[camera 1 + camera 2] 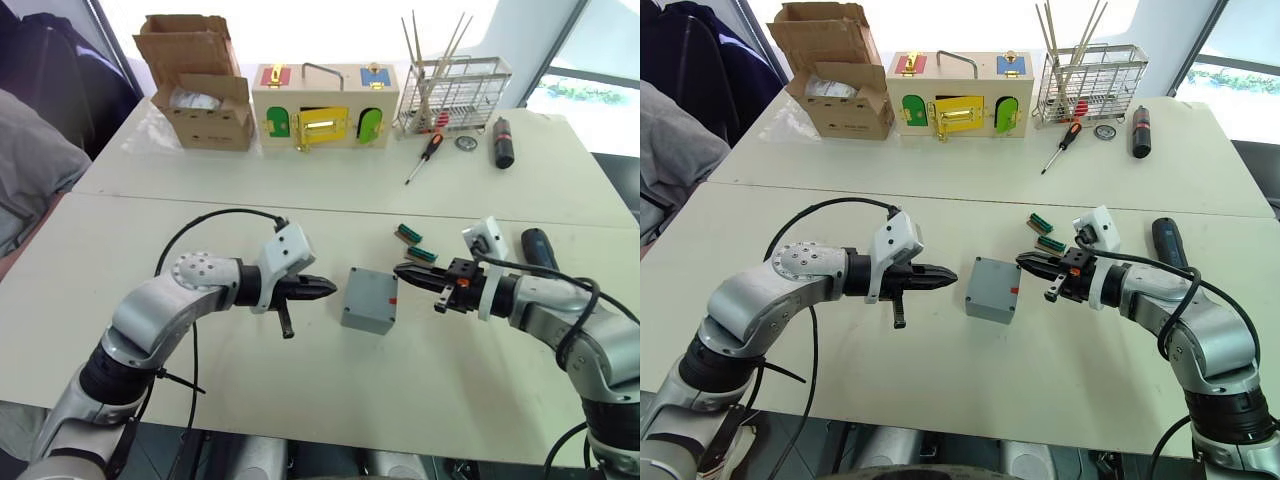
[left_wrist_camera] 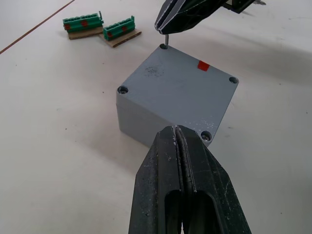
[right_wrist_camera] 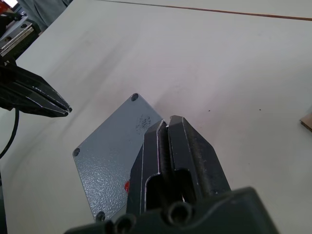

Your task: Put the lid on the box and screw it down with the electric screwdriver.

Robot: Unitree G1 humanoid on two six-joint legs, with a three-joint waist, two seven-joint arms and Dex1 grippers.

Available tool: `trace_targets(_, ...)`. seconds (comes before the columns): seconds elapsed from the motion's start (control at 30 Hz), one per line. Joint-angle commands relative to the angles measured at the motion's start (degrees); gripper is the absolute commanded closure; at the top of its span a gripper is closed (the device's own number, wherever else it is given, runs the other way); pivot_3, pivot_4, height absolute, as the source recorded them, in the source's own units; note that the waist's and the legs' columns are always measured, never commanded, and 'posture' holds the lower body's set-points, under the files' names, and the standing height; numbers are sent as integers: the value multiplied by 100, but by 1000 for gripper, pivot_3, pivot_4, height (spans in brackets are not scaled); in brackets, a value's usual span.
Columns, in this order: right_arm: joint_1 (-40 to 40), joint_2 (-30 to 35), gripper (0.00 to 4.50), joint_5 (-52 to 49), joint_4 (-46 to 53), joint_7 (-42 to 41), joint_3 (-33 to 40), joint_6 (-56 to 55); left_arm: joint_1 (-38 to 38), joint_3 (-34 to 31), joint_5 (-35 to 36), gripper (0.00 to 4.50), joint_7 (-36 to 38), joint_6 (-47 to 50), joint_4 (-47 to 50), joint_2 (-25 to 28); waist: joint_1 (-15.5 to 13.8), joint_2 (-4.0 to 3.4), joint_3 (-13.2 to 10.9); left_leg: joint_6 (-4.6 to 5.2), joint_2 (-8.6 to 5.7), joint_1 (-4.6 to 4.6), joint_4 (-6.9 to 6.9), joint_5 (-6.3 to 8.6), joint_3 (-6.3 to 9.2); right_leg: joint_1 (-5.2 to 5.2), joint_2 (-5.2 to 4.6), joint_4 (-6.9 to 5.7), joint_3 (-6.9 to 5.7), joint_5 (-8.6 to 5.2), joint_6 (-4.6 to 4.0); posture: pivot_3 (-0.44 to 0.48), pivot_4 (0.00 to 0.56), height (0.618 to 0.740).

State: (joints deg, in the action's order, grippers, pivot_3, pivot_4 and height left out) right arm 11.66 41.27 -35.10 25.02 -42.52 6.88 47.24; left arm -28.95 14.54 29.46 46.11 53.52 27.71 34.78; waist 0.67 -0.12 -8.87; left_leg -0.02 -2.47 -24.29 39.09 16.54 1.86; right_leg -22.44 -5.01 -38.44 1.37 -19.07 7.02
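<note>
My two arms: silver shells, black joints, white wrist cameras

Each of my arms has rounded silver-grey segments joined by black collars; the left elbow cap carries a ring of small holes. A white boxy camera housing sits on each wrist, and a black cable loops from it back along the arm. My left gripper (image 1: 325,289) and right gripper (image 1: 403,271) each end in two tapered black fingers with a rough, speckled surface; the right gripper's black base shows screw heads.

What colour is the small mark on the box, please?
Red, on the grey box; clearest in the left wrist view.
</note>
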Motion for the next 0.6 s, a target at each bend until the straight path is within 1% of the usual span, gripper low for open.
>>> trace_targets(0.03, 81, -49, 4452, -49, 174, 25, -16, -95, -22, -55, 108, 4500, 31, 18, 242, 34, 1, 0, 0, 0, 0, 0, 0, 0, 0, 0, 0, 0, 0, 0, 0, 0, 150, 740)
trace_targets(0.6, -41, 35, 4452, 272, 14, -66, -275, -317, 20, -76, 250, 4500, 35, 76, 348, 146, 1, 0, 0, 0, 0, 0, 0, 0, 0, 0, 0, 0, 0, 0, 0, 0, 150, 740)
